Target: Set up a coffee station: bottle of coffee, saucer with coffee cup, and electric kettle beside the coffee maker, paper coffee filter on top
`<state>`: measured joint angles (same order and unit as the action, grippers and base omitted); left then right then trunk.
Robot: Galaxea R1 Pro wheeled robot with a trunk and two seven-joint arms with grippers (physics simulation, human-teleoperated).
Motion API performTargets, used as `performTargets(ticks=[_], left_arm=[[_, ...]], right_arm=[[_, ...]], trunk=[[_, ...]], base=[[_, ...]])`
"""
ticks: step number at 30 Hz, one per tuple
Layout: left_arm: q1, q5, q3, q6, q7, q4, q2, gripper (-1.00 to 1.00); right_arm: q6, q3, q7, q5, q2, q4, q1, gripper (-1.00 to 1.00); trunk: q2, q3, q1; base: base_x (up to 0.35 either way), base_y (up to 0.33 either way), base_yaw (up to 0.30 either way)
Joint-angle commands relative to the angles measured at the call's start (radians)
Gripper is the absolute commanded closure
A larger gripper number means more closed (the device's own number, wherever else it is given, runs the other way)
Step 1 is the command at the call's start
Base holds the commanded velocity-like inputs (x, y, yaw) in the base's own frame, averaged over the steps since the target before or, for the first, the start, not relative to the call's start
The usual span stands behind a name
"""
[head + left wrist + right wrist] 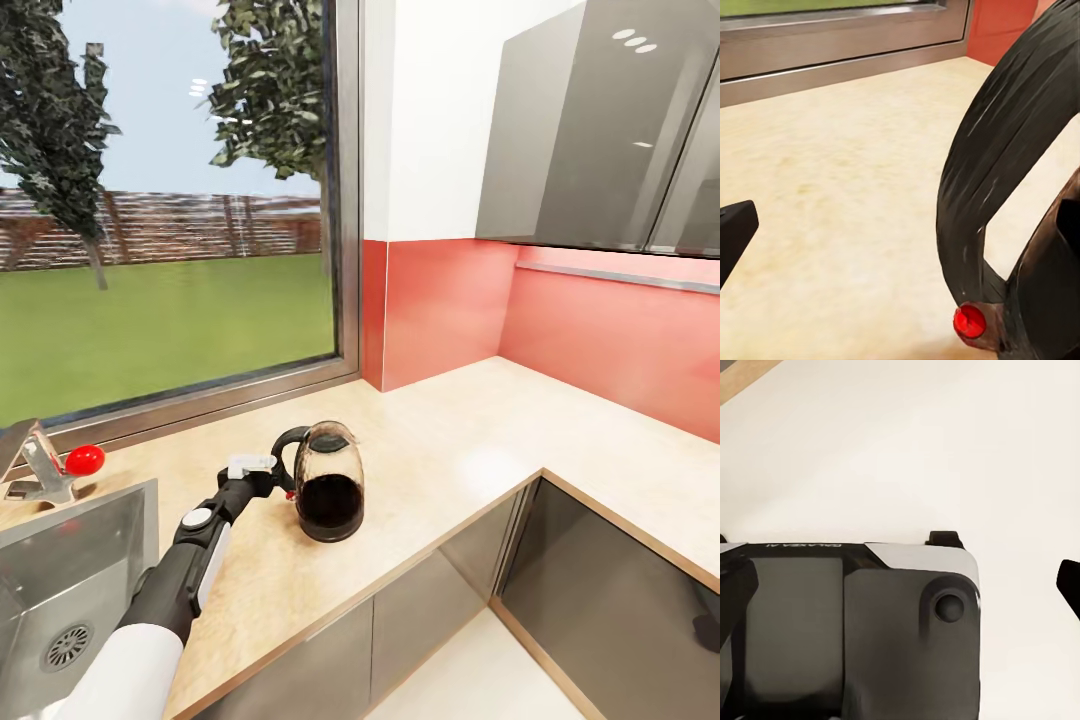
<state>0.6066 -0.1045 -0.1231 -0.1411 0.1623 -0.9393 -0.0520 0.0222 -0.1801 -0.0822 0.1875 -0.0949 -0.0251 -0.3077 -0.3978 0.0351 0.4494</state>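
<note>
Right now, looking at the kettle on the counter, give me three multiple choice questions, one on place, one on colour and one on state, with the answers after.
1. Where does the electric kettle stand?
A. on the countertop
B. in the sink
C. on the floor

2. What colour is the kettle's small switch?
A. blue
B. red
C. white

3. How does the kettle stand?
A. on its side
B. upside down
C. upright

Answers: 1 A, the head view shows its black base resting on the light wood beside the sink. 2 B, the left wrist view shows a red button at the foot of the black loop handle. 3 C, its dome points up, with the left pincer at the handle.
</note>
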Motion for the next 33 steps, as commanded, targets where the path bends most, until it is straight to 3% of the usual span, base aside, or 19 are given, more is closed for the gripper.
performTargets(ticks=[1,33], left_arm=[[0.001,-0.01,-0.006,-0.005,0.01,-0.002,-0.002,-1.0],[-0.001,-0.009,-0.005,-0.005,0.01,0.002,-0.003,-1.0]], right_arm=[[0.002,-0.009,-0.004,0.01,0.0,-0.001,-0.001,-1.0],[0.003,-0.009,-0.004,0.01,0.0,-0.001,0.0,-1.0]], trunk=[[-0.002,0.002,0.001],[-0.002,0.002,0.001]], base=[[0.0,0.0,0.0],[0.04,0.0,0.0]])
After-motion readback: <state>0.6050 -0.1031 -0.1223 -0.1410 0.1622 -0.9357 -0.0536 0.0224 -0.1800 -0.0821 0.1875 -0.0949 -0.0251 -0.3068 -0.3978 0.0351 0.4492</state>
